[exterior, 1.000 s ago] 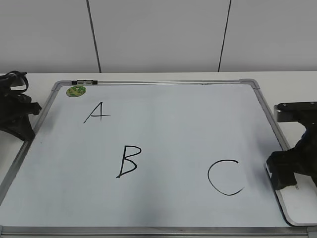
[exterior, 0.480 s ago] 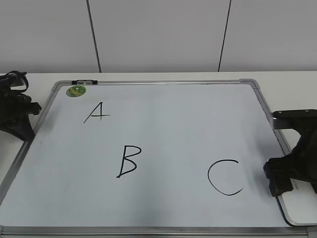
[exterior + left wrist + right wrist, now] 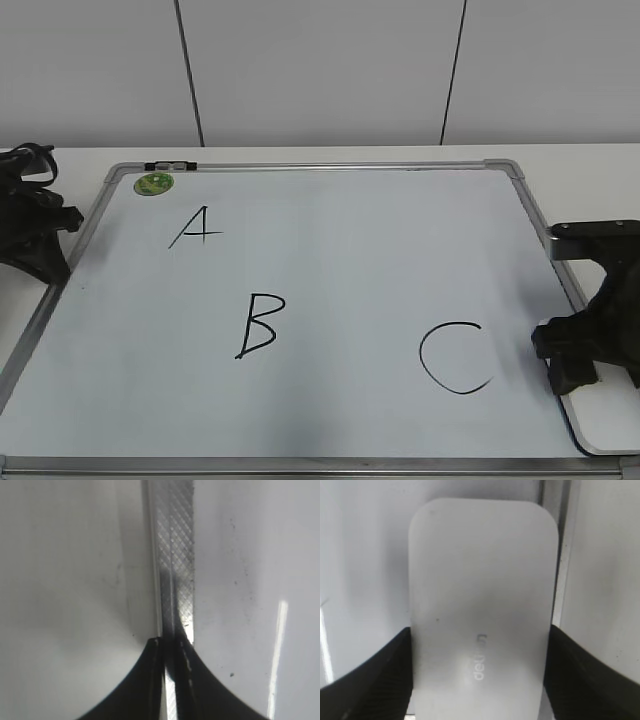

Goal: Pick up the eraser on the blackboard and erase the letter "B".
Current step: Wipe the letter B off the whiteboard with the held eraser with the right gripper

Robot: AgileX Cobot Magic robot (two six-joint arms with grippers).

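We have the right gripper (image 3: 479,680) straddling the eraser (image 3: 482,600) at the blackboard's (image 3: 330,250) near right corner, jaws apart against its sides; we should squeeze squarely before lifting toward the letter "B" (image 3: 258,325). The left gripper (image 3: 169,642) rests pressed together.

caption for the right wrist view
Right gripper straddling the white eraser lying on the blackboard.

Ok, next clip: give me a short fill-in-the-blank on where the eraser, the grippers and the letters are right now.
1. The eraser lies between the fingers of the ___ gripper.
2. The left gripper sits over the blackboard's metal ___.
3. The letter "B" is written between the "A" and the ___.
4. The green magnet is nearest the letter ___.

Missing words: right; frame; "C"; "A"
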